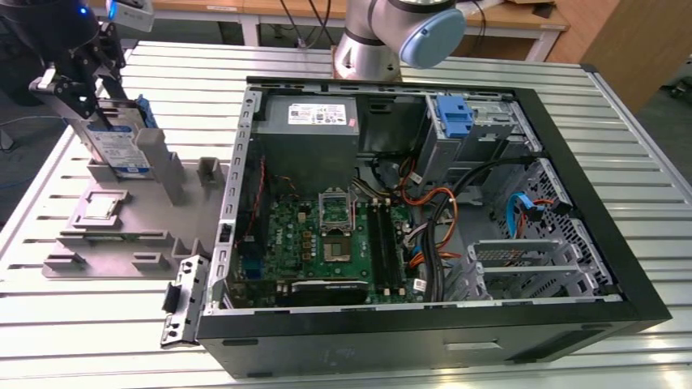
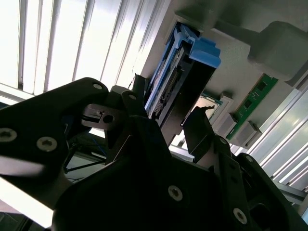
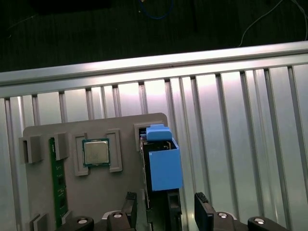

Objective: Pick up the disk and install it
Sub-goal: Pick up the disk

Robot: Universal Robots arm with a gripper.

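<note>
Disk (image 3: 163, 168) upright in grey fixture (image 3: 126, 124) | end effector (image 3: 166, 199) open, straddling it, apparently not touching | processor chip (image 3: 96, 152) beside

The exterior view looks down from high and well back, taking in the open case (image 1: 433, 328) and, beside it on the exterior view's left, the grey tray (image 1: 108, 243); the first wrist view faces almost straight down on the tray (image 3: 120, 126) from near above; the second wrist view sits nearer still, tilted, looking slantwise along the disk (image 2: 178, 91) standing in the tray; all three share both.
</note>
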